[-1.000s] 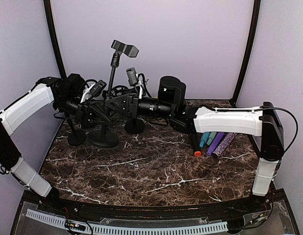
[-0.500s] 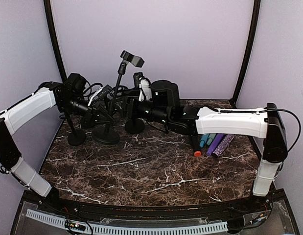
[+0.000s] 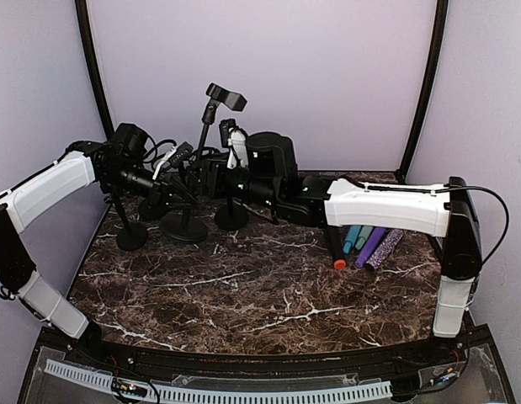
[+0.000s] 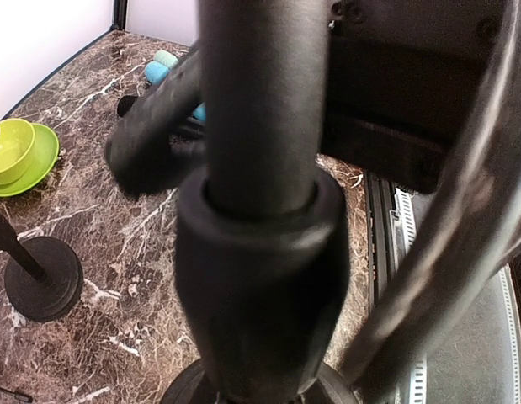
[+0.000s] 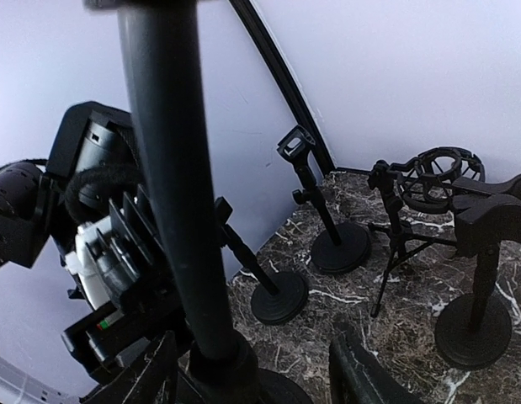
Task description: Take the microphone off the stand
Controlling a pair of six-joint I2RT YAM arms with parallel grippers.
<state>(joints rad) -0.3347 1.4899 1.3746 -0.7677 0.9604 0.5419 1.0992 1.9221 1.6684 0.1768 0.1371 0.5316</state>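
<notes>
Together, both pincers meet at the stand [image 5: 172, 185], low on its pole. The right pincer [image 5: 252, 341] is wide: its two fingers sit well apart, with the pole rising between them, nearer one finger [image 5: 155, 374] than the other. The left pincer [image 3: 185, 179] comes at the same pole from the opposite side, facing the right one. The pole fills its wrist view, hard up against the camera, but whether its jaws pinch the pole I cannot tell.

Above both pincers the pole leans toward the right pincer's side, and the clip [image 3: 227, 97] sits at its top, well above them. Below them the round base [image 3: 183, 229] hangs above the table [image 3: 268, 295]. The microphone I cannot pick out in any view.

Beyond the right pincer's fingertips are other stands [image 5: 332, 240]. A green bowl [image 4: 14, 150] lies off to one side of the left pincer, well apart. Markers [image 3: 368, 244] lie beside the right arm, far behind its pincer.
</notes>
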